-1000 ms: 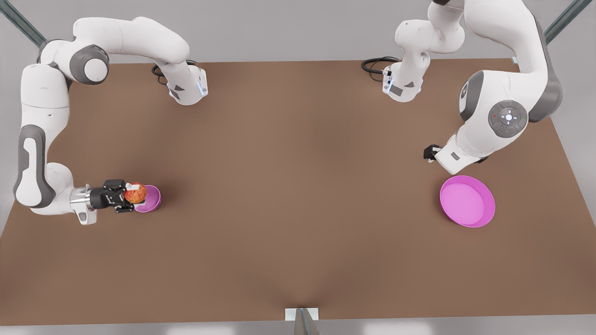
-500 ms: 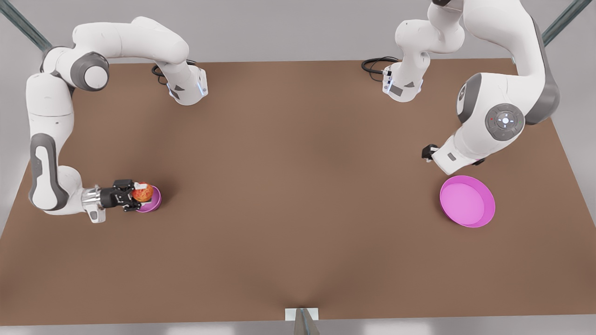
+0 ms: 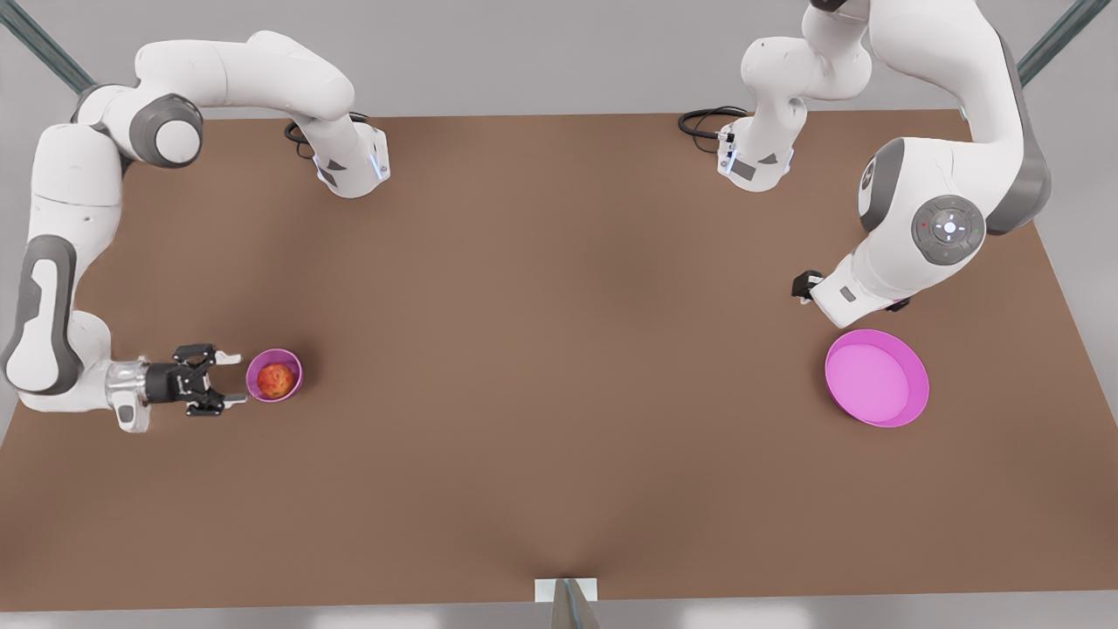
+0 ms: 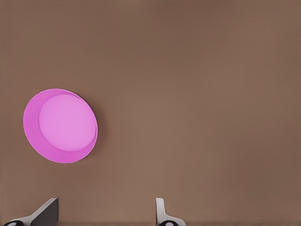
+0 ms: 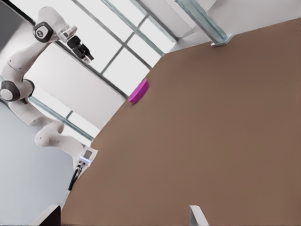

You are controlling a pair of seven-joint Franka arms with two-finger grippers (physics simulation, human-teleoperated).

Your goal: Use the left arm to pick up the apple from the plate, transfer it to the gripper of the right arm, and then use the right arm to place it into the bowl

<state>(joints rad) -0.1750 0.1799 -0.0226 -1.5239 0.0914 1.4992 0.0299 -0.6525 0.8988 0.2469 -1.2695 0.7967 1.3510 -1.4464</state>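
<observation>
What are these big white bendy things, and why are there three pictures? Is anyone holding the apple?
They are two robot arms, drawn by a computer. The big picture looks down on the brown table. The other two come from cameras on each arm's wrist. The right gripper, open, is beside the small purple bowl, and the apple sits in that bowl. The left gripper, open too, hangs above the empty pink plate. Nobody holds the apple.
</observation>
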